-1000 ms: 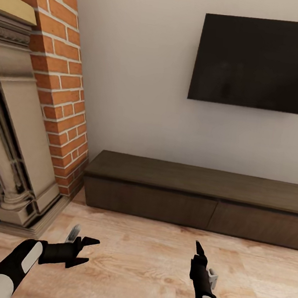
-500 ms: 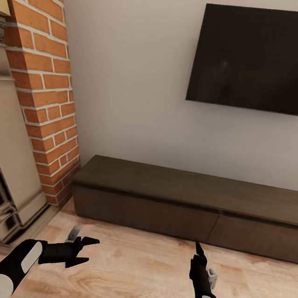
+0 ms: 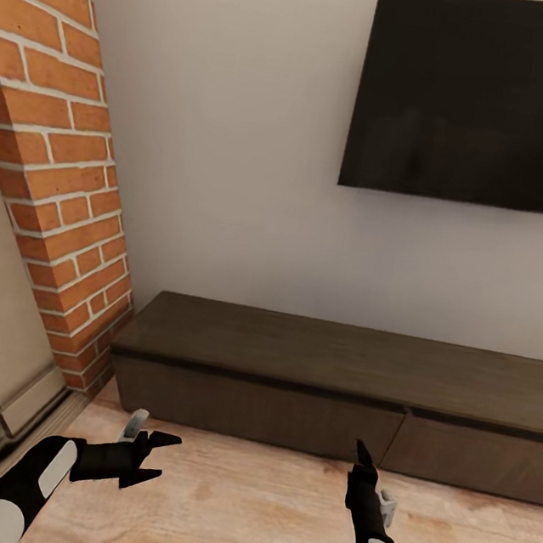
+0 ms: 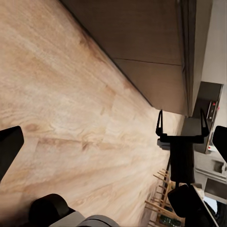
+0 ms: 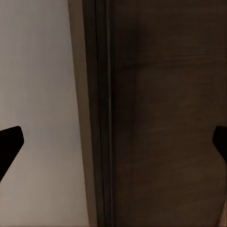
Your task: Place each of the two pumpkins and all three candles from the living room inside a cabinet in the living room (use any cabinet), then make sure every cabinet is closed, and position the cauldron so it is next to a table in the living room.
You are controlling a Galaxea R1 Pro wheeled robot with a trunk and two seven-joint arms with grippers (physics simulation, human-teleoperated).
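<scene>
Where pale plank floor [image 3: 256, 518] meets long matte dark-wood cabinet [image 3: 334, 383], fronts flush, both pointed black hands, left hand [image 3: 162, 461], right hand [image 3: 362, 452], spread empty.

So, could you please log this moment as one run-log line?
phase: facing cabinet | cabinet fronts: shut | left gripper: open, empty | right gripper: open, empty | above: TV | left: brick fireplace

Dark-brown cabinet [image 3: 335, 374], red-brick chimney [image 3: 55, 157]

No text, label, brand, number or sign can be read on anything here.
</scene>
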